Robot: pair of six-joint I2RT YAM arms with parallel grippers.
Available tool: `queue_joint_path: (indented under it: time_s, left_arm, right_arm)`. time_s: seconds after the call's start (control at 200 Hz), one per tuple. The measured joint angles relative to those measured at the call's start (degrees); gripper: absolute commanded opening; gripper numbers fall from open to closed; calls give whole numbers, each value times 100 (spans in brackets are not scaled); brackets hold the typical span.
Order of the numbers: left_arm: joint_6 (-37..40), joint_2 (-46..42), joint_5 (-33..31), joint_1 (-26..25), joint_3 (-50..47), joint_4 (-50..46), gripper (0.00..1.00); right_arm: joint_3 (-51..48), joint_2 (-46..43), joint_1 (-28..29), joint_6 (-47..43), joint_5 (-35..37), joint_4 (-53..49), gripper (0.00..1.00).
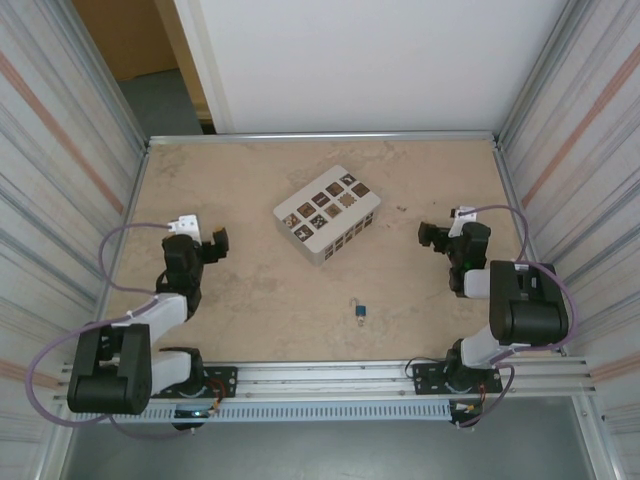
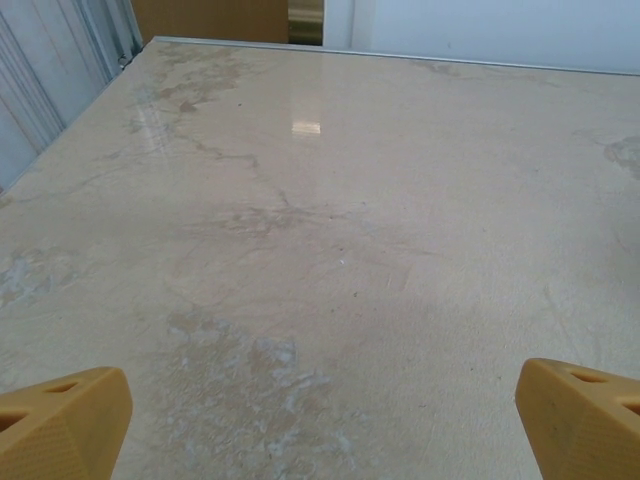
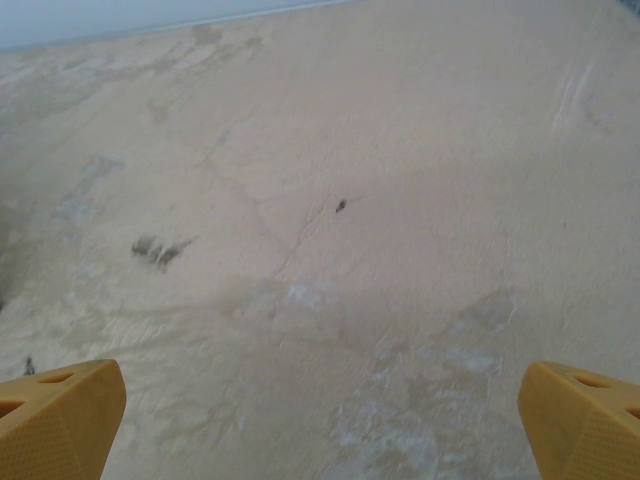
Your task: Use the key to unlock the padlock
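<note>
The padlock [image 1: 359, 313] is tiny, with a blue body and a silvery metal piece at its top. It lies on the marble table near the front edge, between the two arms. A key cannot be told apart at this size. My left gripper [image 1: 215, 245] hovers over the left side of the table, open, far from the padlock. My right gripper [image 1: 433, 237] is open over the right side. In the left wrist view my gripper [image 2: 322, 420] has yellow fingertips [image 2: 65, 420] spread wide over bare table. The right wrist view shows my gripper [image 3: 322, 418] with its fingertips [image 3: 585, 420] equally wide apart.
A white box [image 1: 328, 213] with dark patterned squares stands at the table's middle, behind the padlock. Metal rails edge the table [image 1: 250, 160], with corrugated walls on the left and right. The arm bases sit on the rail at the front.
</note>
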Motion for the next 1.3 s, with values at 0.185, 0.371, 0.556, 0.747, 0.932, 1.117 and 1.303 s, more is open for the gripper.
queue_joint_path:
  time_s: [0.185,0.371,0.556,0.747,0.932,1.117,1.303]
  left_arm:
    - [223,306,225,0,0,343,99]
    - [472,787,398,22,-13,1086,99]
    - [584,1565,494,37,-284,2076,99]
    - [601,1720,503,39,-365,2389,99]
    - [601,1764,494,39,400,1615,99]
    - [601,1764,468,66,568,1342,99]
    - [601,1764,459,66,566,1189,99]
  right_arm:
    - [55,2,20,0,26,-55,99]
    - [55,2,22,0,48,-87,99]
    - [55,2,22,0,68,-90,99]
    - [55,2,26,0,70,-92,99]
    - [55,4,46,0,70,-92,99]
    - [55,4,55,0,96,-94,99]
    - [55,4,55,0,140,-94,99]
